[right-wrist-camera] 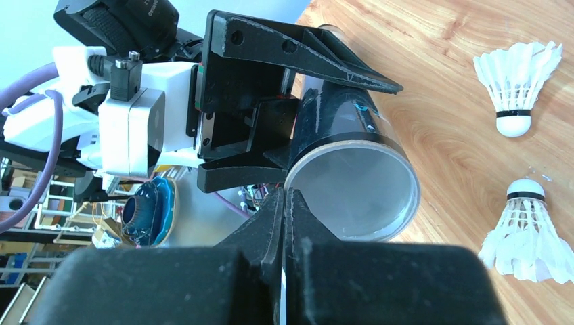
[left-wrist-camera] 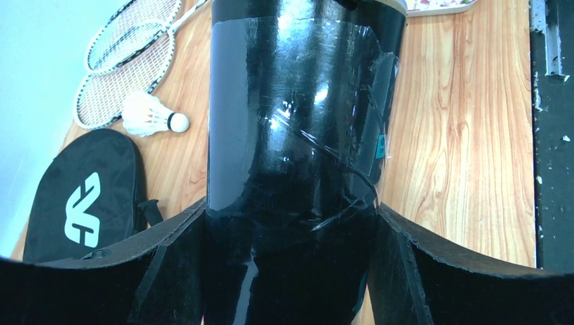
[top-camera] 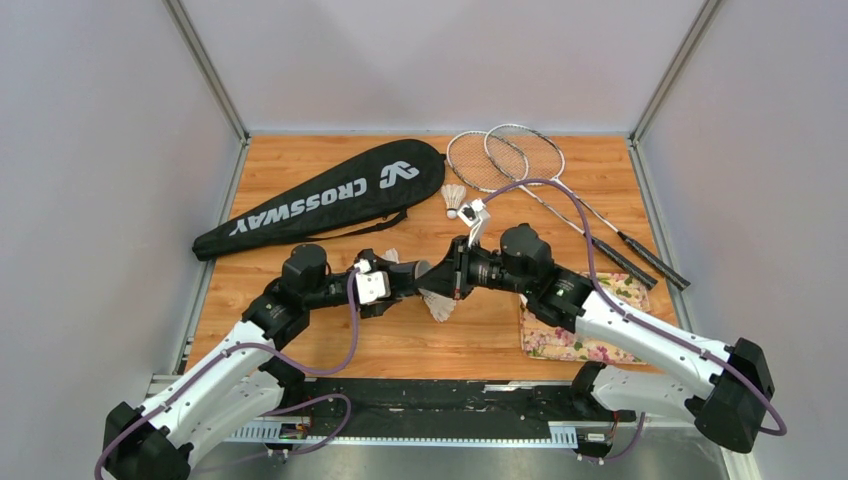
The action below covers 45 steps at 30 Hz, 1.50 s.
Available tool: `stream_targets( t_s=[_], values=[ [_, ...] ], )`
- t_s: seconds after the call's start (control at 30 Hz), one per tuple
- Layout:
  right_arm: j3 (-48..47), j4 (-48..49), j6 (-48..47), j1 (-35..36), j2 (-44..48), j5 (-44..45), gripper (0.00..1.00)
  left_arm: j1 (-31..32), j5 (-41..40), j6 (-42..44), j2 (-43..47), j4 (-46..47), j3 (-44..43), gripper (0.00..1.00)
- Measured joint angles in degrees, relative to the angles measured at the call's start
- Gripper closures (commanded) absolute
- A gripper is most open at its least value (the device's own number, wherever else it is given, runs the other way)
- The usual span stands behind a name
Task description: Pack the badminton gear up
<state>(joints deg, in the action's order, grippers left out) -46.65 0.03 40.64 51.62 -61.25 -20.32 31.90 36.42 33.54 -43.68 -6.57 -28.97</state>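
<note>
Wooden table (top-camera: 480, 345) — left gripper (top-camera: 412, 272) clamped on dark tube (left-wrist-camera: 298, 101); right gripper (right-wrist-camera: 285, 203) closed together, empty.

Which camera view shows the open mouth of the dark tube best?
The right wrist view: the tube turns its open mouth toward that camera. The left wrist view shows only its glossy side wall. The top view barely shows it.

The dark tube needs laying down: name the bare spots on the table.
Free: the near-centre wood between the flower-patterned rectangular tray and left arm; the far-left corner behind the black CROSSWAY racket bag. Crowded: the middle, with white feather shuttlecocks and both arms.
</note>
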Motion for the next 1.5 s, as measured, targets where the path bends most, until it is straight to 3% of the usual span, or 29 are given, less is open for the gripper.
stream_targets(
  t_s=[0.33, 0.4, 0.5, 0.67, 1.07, 1.17, 1.2, 1.3, 1.5],
  values=[
    [1.4, -1.4, -4.5, -2.6, 6.7, -1.2, 1.00, -0.9, -1.6, 0.0, 0.0, -1.0, 0.1, 0.88],
    [1.5, -2.7, -5.2, -3.0, 7.6, 1.0, 1.00, -0.9, -2.0, 0.0, 0.0, -1.1, 0.1, 0.88],
    [0.0, -9.8, -6.5, -3.1, 6.9, 11.0, 1.00, -0.9, -2.5, 0.0, 0.1, -1.2, 0.1, 0.86],
    [-4.7, -23.3, -7.6, -3.3, -0.9, 25.6, 1.00, -0.9, -4.5, -0.1, 0.6, -1.2, 0.2, 0.85],
    [-4.3, -29.6, -9.6, -4.0, -20.0, 32.4, 0.98, -0.9, -12.7, -0.8, 6.3, 3.2, 3.4, 0.83],
    [-2.6, -29.1, -9.4, -4.5, -20.3, 32.8, 0.79, -0.9, -14.8, -1.1, 7.1, 4.7, 3.9, 0.82],
    [-2.1, -28.9, -9.3, -4.5, -20.3, 32.8, 0.61, -0.9, -15.1, -1.2, 7.4, 4.9, 4.0, 0.82],
    [-0.9, -28.9, -9.0, -4.6, -20.5, 33.0, 0.38, -0.9, -15.6, -1.4, 7.7, 5.6, 4.1, 0.82],
    [3.5, -24.1, -7.0, -4.0, -16.0, 28.6, 0.30, -0.9, -15.8, -1.6, 7.8, 6.0, 4.1, 0.82]
  ],
)
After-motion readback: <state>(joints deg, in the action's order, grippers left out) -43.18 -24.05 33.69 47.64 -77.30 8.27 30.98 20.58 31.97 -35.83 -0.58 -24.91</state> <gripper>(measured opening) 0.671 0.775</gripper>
